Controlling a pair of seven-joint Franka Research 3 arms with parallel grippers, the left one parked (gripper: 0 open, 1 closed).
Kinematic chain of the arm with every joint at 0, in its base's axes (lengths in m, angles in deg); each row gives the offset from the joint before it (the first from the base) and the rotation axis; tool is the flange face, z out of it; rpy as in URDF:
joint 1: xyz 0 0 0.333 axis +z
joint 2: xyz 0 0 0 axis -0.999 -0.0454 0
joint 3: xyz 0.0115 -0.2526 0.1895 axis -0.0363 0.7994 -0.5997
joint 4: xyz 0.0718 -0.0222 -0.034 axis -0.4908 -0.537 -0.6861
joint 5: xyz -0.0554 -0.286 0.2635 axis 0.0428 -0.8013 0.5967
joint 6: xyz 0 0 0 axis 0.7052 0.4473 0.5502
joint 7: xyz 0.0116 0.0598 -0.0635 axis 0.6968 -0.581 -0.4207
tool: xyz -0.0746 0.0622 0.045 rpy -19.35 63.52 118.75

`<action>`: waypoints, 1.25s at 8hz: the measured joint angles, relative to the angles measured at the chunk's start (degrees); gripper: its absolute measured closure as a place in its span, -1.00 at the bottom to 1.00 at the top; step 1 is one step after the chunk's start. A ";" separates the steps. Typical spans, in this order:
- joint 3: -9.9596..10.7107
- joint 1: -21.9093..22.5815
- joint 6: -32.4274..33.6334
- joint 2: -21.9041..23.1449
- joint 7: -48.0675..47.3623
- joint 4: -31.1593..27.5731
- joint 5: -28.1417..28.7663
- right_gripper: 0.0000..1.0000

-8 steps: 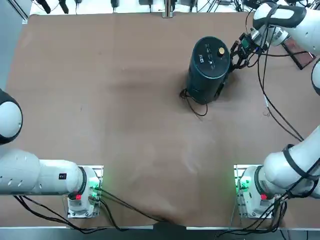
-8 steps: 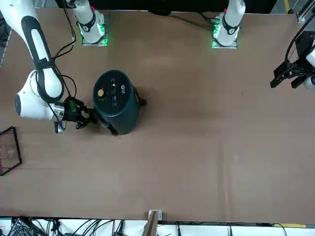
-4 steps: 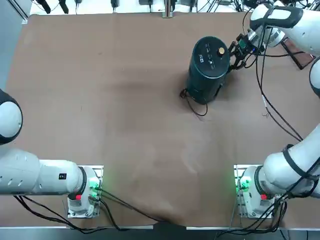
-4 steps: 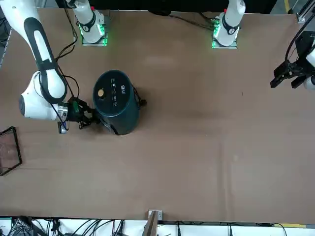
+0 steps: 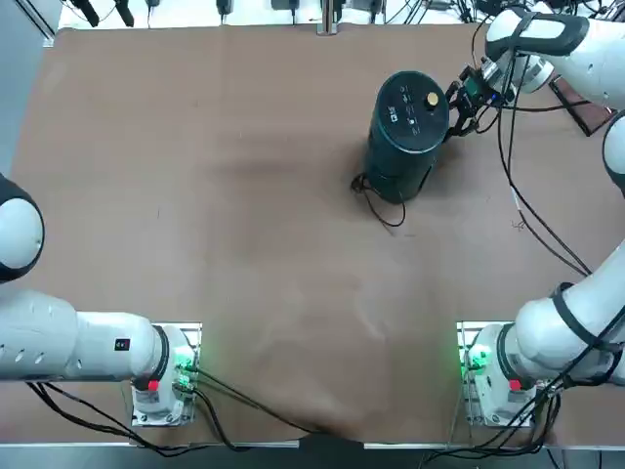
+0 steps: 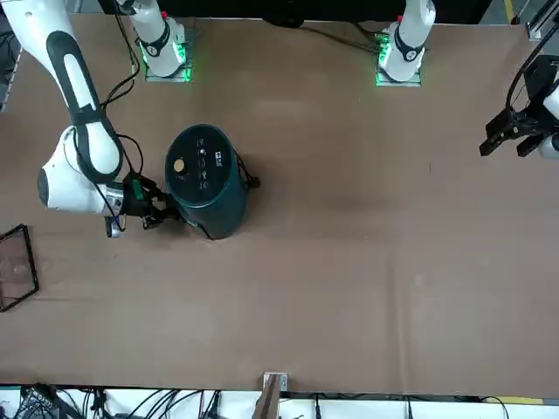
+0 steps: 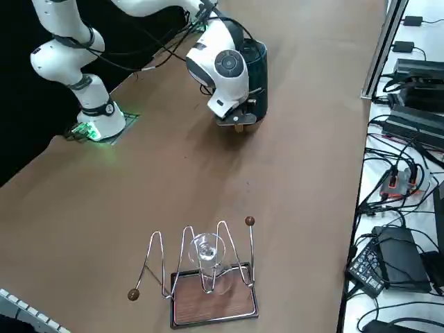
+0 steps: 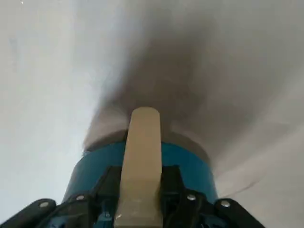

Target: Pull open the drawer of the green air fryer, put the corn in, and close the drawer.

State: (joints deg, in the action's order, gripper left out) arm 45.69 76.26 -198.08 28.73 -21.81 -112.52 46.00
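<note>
Green air fryer is standing upright at the table's far right. Right gripper is pressing against its lower side, fingers pinched together on what looks like the drawer's beige handle. Drawer is sitting flush. Corn isn't showing anywhere. Judging: rigid, smooth, tall body is likely tipping or sliding under a pull; grip the handle.
</note>
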 joint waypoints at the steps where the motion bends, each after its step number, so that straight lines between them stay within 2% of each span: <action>1: -0.02 0.27 -0.56 -0.01 0.08 -0.02 0.20 -0.07; 2: -0.03 0.49 -1.00 0.09 0.16 0.15 0.20 -0.15; 4: -0.09 0.88 -0.29 0.30 0.30 2.14 -0.47 -0.87; 5: -0.04 0.81 1.92 0.61 0.31 3.64 -1.25 -1.00; 8: 0.36 -1.38 10.62 2.97 0.67 8.43 -3.17 -1.00; 10: 0.37 -2.12 16.17 4.86 2.44 11.91 -9.15 -1.00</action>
State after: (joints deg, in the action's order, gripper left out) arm 46.06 74.13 -181.91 33.59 -19.37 -100.61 36.85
